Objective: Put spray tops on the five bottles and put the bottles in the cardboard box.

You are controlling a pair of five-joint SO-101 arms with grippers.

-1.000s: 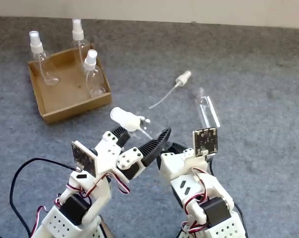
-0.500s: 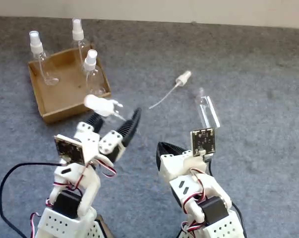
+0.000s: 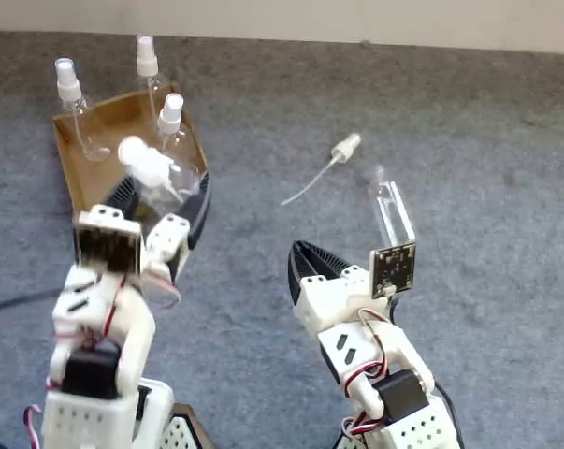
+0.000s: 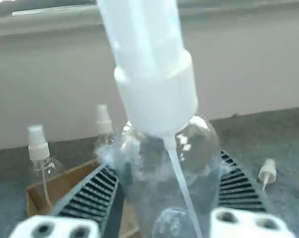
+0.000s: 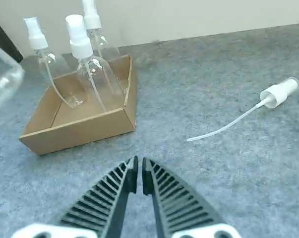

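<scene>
- The left end effector [image 3: 160, 201] grips a capped spray bottle [image 3: 167, 178] over the near right corner of the cardboard box [image 3: 66, 168], with the box floor lying below and just beyond the fingers.
- The held bottle's long axis runs roughly upright, white spray top uppermost and leaning a little towards the box's far left. Judged from this, setting it down calls for a drop as well as some further reach.
- Three capped bottles stand upright inside the box: one at the far left [image 3: 68, 98], one at the far edge [image 3: 148, 67] and one near the right wall [image 3: 172, 120]. The last stands just beside the held bottle, so the free floor lies to that bottle's left.
- The right end effector [image 5: 139, 166] hovers above the grey worktop [image 3: 487, 122] with its jaws shut and nothing between them, well apart from the box.
- The last bottle [image 3: 391, 201], clear and uncapped, lies on its side on the worktop just beyond the right arm, its long axis running away from that arm with the open neck at the far end.
- A loose spray top [image 3: 345, 148] lies near that bottle, towards the box, its thin dip tube trailing back towards the arms. The right arm is the nearer to both.
- The count: five bottles, made up of three in the box, one held over it and one on the worktop. There are five spray tops, four of them fitted and one loose.
</scene>
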